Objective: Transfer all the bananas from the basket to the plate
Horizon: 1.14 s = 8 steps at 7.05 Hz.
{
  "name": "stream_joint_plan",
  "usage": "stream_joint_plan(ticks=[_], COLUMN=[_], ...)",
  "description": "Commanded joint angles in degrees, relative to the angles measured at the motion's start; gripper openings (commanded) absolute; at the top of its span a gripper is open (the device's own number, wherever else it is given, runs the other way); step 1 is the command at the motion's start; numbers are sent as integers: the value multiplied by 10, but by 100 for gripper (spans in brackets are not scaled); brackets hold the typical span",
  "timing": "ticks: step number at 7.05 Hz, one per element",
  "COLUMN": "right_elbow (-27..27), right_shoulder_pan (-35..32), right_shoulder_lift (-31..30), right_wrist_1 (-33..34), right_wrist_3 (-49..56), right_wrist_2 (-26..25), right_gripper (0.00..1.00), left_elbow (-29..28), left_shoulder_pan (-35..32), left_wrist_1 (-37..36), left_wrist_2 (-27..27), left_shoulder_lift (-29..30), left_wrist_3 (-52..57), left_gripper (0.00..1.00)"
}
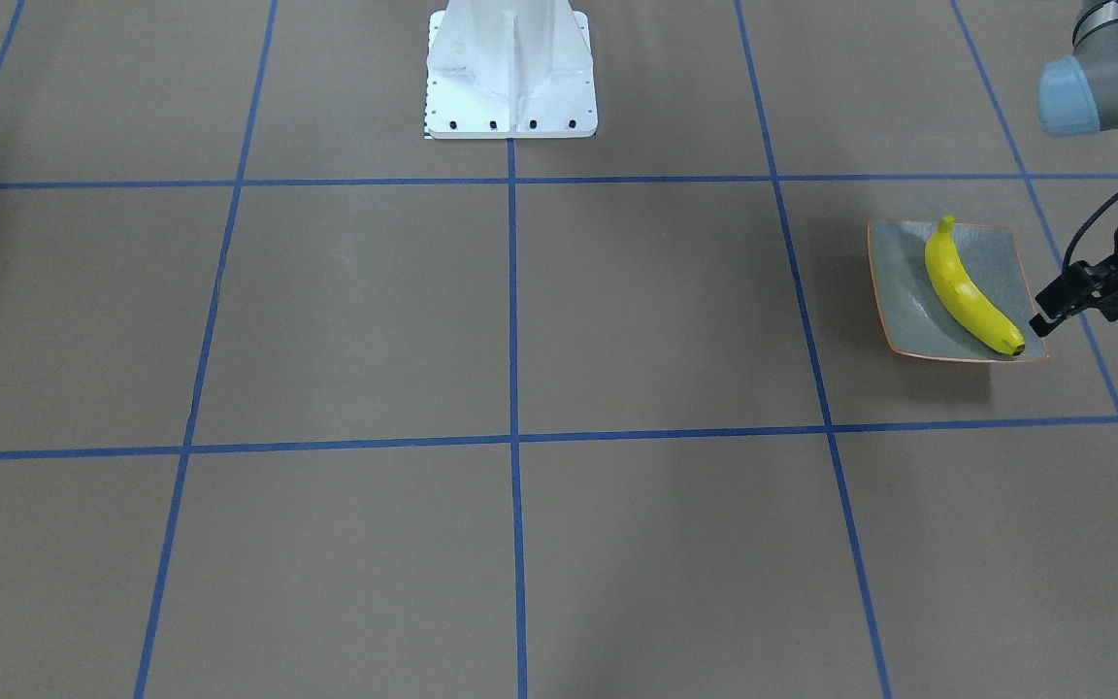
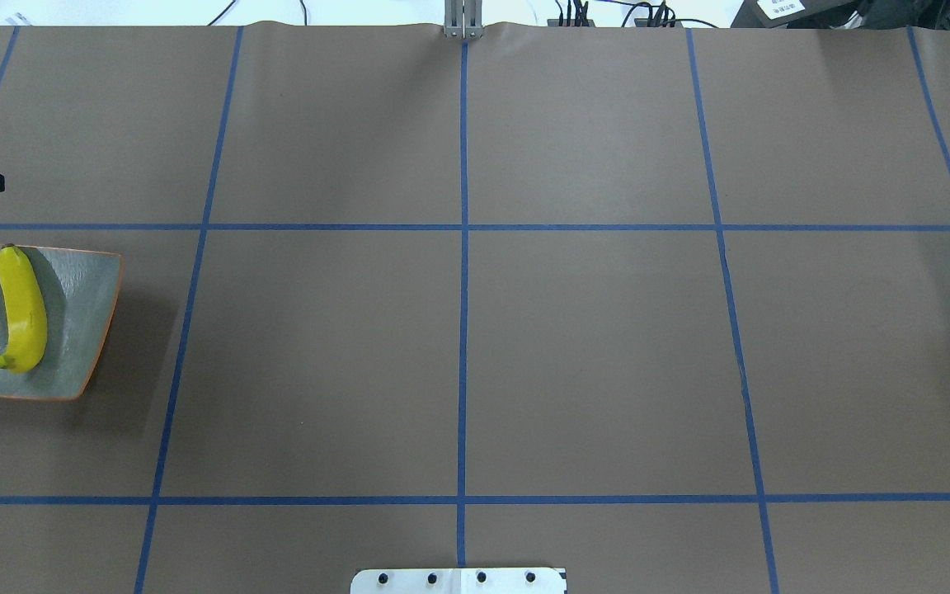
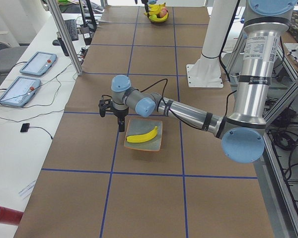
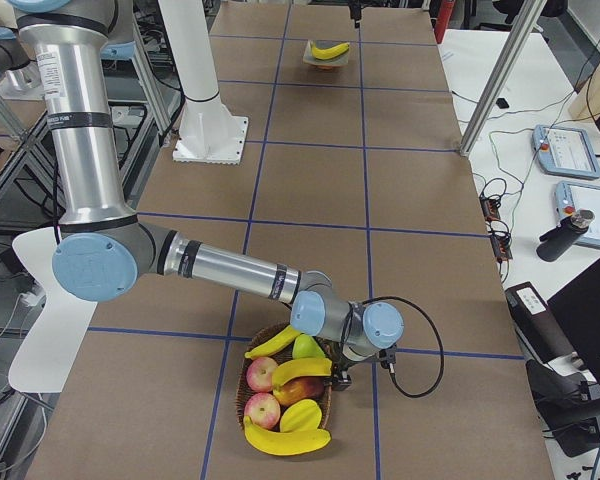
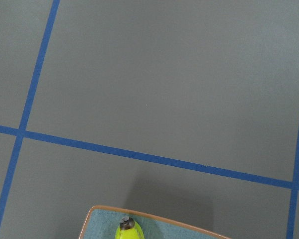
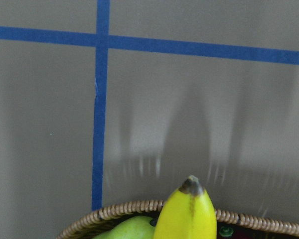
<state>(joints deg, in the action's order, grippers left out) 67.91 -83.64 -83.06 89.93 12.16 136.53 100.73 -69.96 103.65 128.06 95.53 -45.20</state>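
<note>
Finding the right gripper (image 4: 340,378) low at the 3 o'clock rim of the basket (image 6: 249,219) in the right side view, beside the top banana (image 4: 302,370); its jaws wide open, with no fingers showing in its wrist view. Seeing the left gripper (image 1: 1042,323) hanging just off the plate (image 1: 899,282), at about 11 o'clock from it in the overhead view, with nothing seen in it; jaws likewise wide open. Judging the second transfer as being in hand: counting one plated banana (image 1: 969,289) lying diagonally and seemingly three more in the basket among apples (image 4: 263,375). Needing next a firm hold on the top banana, then a lift clearing the wicker rim. Noting bare dish on both sides of the plated banana, its dark tip close to the upturned corner, and open table (image 2: 590,330) between basket and plate.
</note>
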Motion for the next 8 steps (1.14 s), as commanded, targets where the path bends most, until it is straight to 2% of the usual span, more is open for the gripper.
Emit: stream_joint_plan(ticks=[1,2,3,4,5,6,8], right_elbow=[-6,-6,-8,-8,-6,-2,26], right_shoulder_pan=[3,3,3,3,3,3,-4], right_shoulder_lift=[-2,-2,-2,-1,0,1,-1], right_wrist_1=[-10,-10,-10,-10,-11,-12,-10], right_wrist_3=[6,6,5,6,4,5,2], right_wrist_2=[-5,-6,-8,-10,-10,-10,-11], right_gripper=[98,89,69,40,4,0,0], left_elbow=[1,2,3,5,4,4,2], left_shoulder_pan=[0,0,1,1,1,2,4], left_wrist_1=[1,2,2,2,2,2,2], left_wrist_2=[0,1,1,2,2,3,4], left_shoulder_lift=[0,-1,-2,-3,-3,-3,-3], left_wrist_3=[-1,-1,-1,-1,-1,-1,-1], left_gripper=[100,100,100,100,100,100,100])
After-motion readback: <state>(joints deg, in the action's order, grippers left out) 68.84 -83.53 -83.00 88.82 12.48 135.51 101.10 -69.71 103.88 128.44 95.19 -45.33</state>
